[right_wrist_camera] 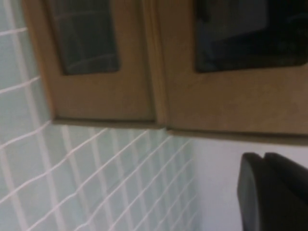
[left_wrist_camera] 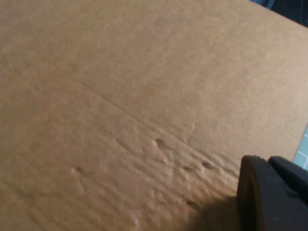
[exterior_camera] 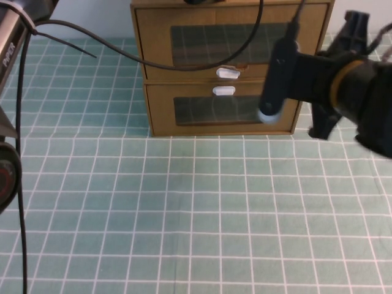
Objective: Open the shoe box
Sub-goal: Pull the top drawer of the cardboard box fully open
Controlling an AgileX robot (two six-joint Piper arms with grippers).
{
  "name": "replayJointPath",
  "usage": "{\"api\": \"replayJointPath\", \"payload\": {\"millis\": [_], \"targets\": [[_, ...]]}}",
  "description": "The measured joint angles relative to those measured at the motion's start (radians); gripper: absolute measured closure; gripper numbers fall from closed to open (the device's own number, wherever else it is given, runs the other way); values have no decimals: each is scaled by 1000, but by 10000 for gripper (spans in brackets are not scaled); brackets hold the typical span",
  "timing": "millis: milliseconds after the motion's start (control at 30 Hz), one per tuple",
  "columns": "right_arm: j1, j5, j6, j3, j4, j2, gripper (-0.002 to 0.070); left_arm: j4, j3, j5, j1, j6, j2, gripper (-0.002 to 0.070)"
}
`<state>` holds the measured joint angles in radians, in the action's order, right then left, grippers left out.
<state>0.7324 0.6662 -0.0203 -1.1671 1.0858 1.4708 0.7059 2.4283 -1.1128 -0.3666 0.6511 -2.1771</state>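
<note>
facing shoe box (exterior_camera: 160, 110): closed right gripper (right_wrist_camera: 265, 190); left gripper (left_wrist_camera: 274, 192) cropped against cardboard (left_wrist_camera: 120, 96)

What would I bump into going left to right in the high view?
Left arm → stacked shoe boxes → right arm. Right end effector shut, facing the boxes' front; left end effector close to plain cardboard.

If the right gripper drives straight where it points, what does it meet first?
Probably the front of the lower shoe box, near its right end, though depth is unclear. The right gripper hangs shut before it; the left gripper is close against cardboard.
</note>
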Motion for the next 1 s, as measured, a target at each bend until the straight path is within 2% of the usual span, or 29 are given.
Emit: {"api": "replayJointPath", "payload": {"millis": [133,267,567,733,833,1000], "targets": [[83,8,-332,0,326,18,689,-25,6,-5,0,-48,0,680],[151,8,-469,0,491,61,690,-31,8,-8,0,-63,-2,680],[173,135,-596,-4,552,269,689,-8,17,-16,0,-74,-20,680],[173,117,-631,-8,556,315,668,-6,17,-17,0,-76,-20,680],[173,77,-659,-11,556,326,621,-2,17,-18,0,-76,-20,680],[158,17,-686,-58,560,328,489,2,17,-20,0,-76,-21,680]]}}
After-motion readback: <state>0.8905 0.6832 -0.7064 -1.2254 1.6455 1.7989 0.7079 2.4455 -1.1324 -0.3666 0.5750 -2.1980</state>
